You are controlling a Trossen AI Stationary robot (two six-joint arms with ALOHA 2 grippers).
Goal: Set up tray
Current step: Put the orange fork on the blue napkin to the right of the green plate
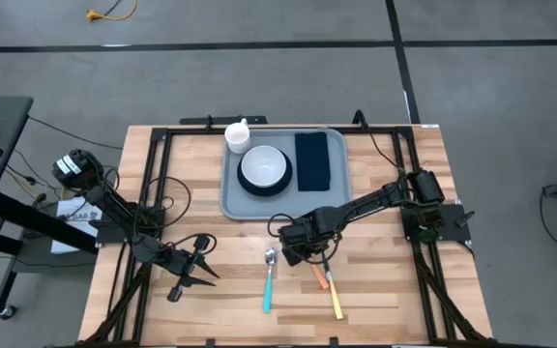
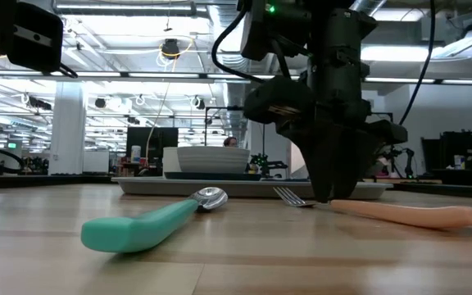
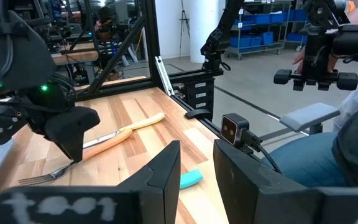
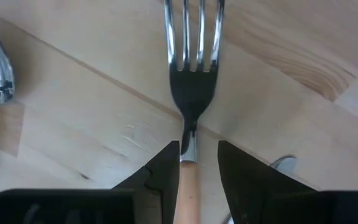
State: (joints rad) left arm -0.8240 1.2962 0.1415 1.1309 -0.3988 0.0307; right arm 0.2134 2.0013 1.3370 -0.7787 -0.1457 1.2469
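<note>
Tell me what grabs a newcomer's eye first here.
The right tool straddles the neck of an orange-handled metal fork lying on the wooden table. Beside it lies a teal-handled spoon; behind, the grey-blue plastic tray carries a white bowl and navy folded napkin.

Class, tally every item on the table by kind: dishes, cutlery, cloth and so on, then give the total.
Trays: 1, the tray
Plates: 1, the plate
Bowls: 1, the bowl
Cups: 1, the cup
Napkins: 1, the napkin
Spoons: 1, the spoon
Forks: 1, the fork
Yellow-handled cutlery, kind unclear: 1, the utensil
Total: 8
</note>
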